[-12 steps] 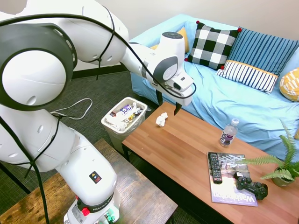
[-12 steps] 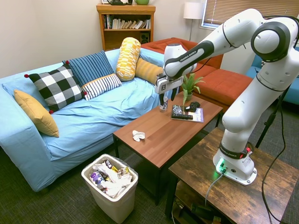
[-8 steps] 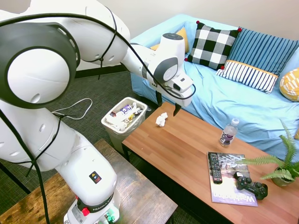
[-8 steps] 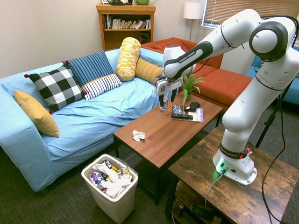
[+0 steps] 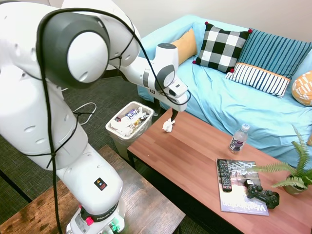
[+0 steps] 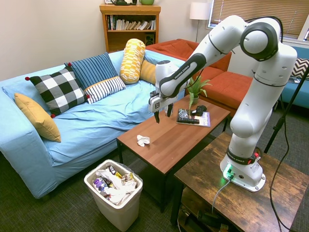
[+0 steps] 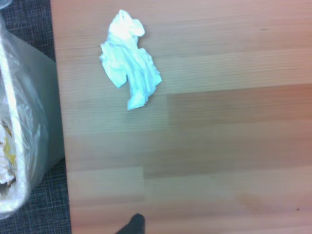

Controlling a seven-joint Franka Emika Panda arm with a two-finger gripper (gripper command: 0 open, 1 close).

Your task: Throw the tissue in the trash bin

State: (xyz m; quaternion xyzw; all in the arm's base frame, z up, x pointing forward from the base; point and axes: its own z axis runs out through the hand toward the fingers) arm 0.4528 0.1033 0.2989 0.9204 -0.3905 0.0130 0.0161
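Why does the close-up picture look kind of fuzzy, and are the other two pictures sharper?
In the wrist view the tissue and the wood of the coffee table look soft and a little washed out, and the trash bin at the edge is blurrier still. Both exterior views are sharper: the tissue shows clear creases, though the first exterior view bends and enlarges the nearby arm.

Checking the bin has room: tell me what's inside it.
The trash bin holds crumpled white papers and colourful wrappers heaped to about its rim. Whatever lies beneath that top layer is covered. The tissue lies on the coffee table.
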